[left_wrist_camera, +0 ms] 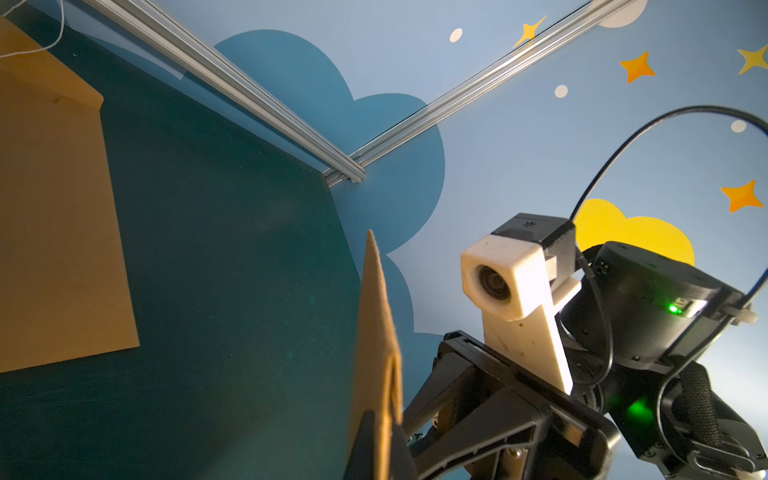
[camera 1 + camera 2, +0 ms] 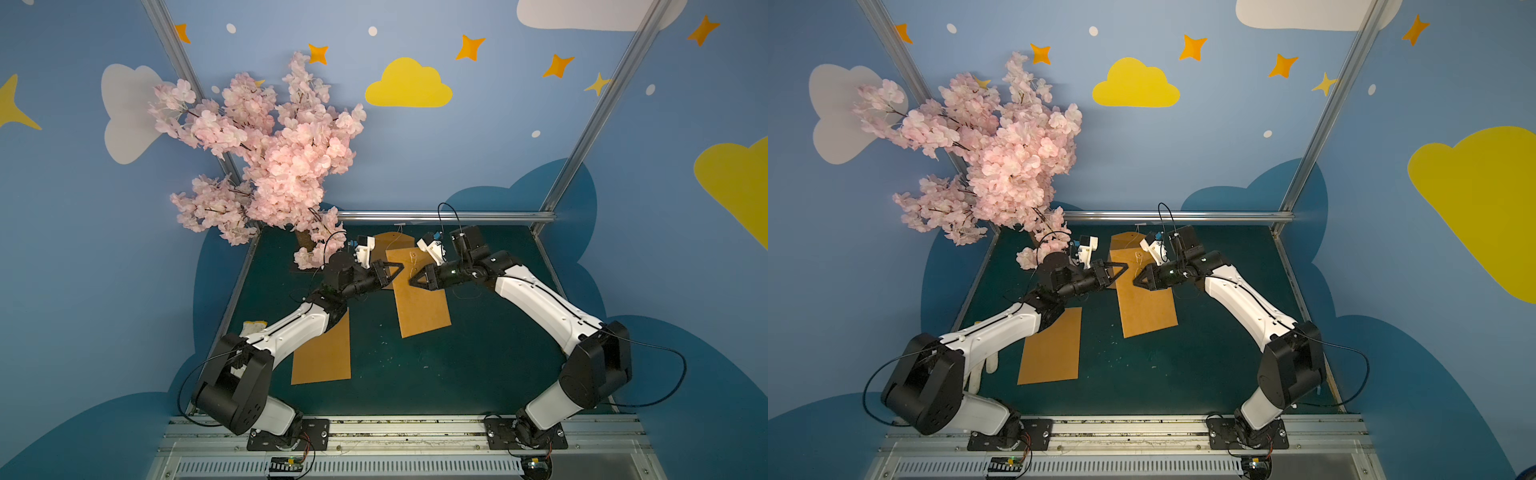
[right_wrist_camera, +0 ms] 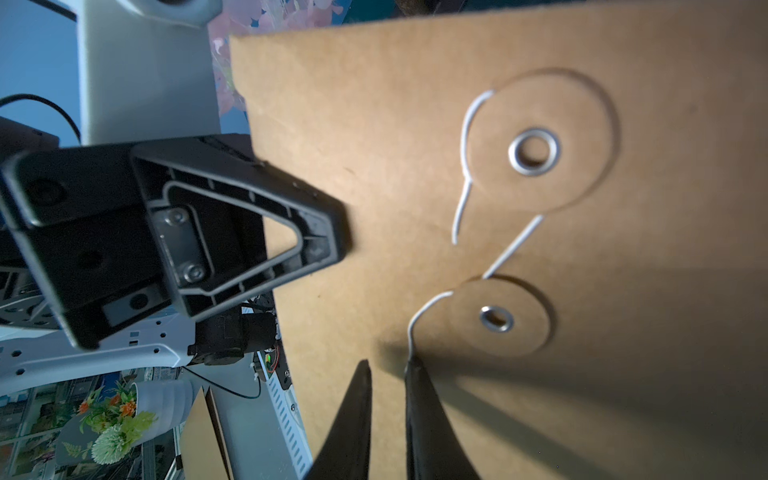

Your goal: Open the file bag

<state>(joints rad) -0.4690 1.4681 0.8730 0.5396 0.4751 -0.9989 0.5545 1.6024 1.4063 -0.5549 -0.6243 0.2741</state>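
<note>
Barely begun, judging by the closure. Held up at a tilt off the green mat (image 2: 478,365): the file bag (image 2: 422,299), caught by one side edge between the clenched jaws of the left gripper (image 2: 399,267), with that kraft edge (image 1: 376,332) seen standing up in the pinch in the left wrist view. Facing it from across the bag, tips a little apart: the right gripper (image 3: 388,365), jaws parted only by a narrow slit, with bare paper showing through and nothing caught inside. Just ahead of those tips, the smaller paper disc (image 3: 519,328); farther ahead, the larger disc (image 3: 536,124). Running out from under the smaller disc to touch the tip of one right finger (image 3: 417,386): the white string (image 3: 410,336). Cannot tell whether merely brushed or hooked there. Judged still fastened: string leading from disc to disc, partly around the larger, with a loose end off to the side. Left to do, then: get the string properly between the right jaws, unwind it from the discs, lift the flap. Off task and away from both sets of jaws: a second kraft sheet (image 2: 324,357) back under the left arm, a third kraft sheet (image 2: 390,241) beyond the tips near the back rail, and the pink blossom tree (image 2: 270,158).
</note>
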